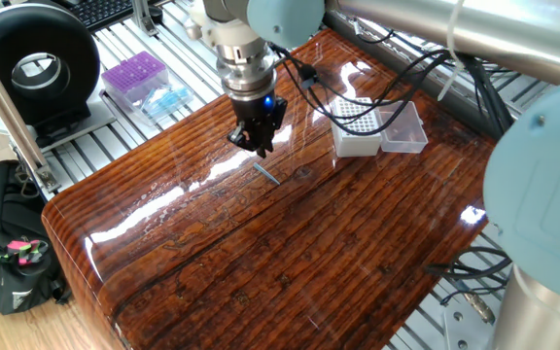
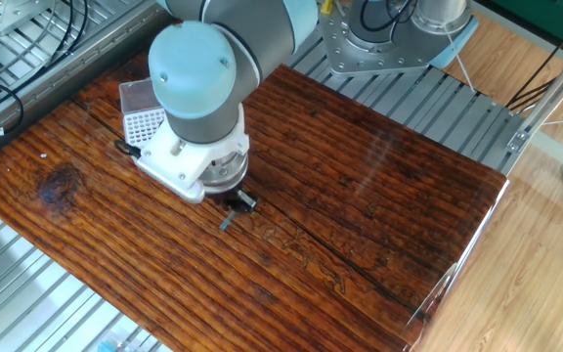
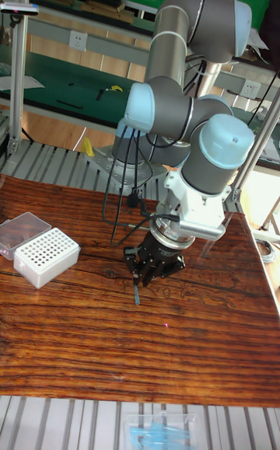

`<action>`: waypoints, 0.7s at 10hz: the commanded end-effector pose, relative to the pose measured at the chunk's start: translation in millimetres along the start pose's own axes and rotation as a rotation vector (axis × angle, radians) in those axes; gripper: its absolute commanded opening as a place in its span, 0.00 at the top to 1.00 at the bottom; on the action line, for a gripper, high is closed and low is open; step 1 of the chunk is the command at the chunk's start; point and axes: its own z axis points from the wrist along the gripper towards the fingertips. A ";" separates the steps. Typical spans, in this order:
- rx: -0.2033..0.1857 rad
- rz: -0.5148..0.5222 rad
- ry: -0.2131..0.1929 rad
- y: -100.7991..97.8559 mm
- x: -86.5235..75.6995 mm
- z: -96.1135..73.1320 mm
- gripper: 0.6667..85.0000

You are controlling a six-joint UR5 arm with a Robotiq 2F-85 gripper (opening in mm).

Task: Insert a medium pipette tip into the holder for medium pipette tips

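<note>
I see the medium pipette tip (image 1: 266, 174) flat on the desk (image 1: 358, 253), just beneath the end effector (image 1: 258, 146); jaws parted, empty.

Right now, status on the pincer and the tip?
Pincer just above the table, state unclear. Medium pipette tip flat on wood, not gripped. White holder off to the side, lid open. Nothing between.

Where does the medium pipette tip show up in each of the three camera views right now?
One fixed view: the medium pipette tip lies flat on the table, centre-left, just below the tool.
The other fixed view: it lies left of centre, just below the tool.
Tall fixed view: it lies mid-frame, under the tool.
Shared landmark: the white holder for medium pipette tips.
</note>
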 end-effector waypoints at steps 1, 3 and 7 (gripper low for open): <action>-0.018 0.003 -0.025 4.3 -11.9 8.9 0.72; -0.032 0.020 -0.048 7.2 -17.9 9.3 0.72; -0.040 0.023 -0.079 6.1 -25.9 14.5 0.72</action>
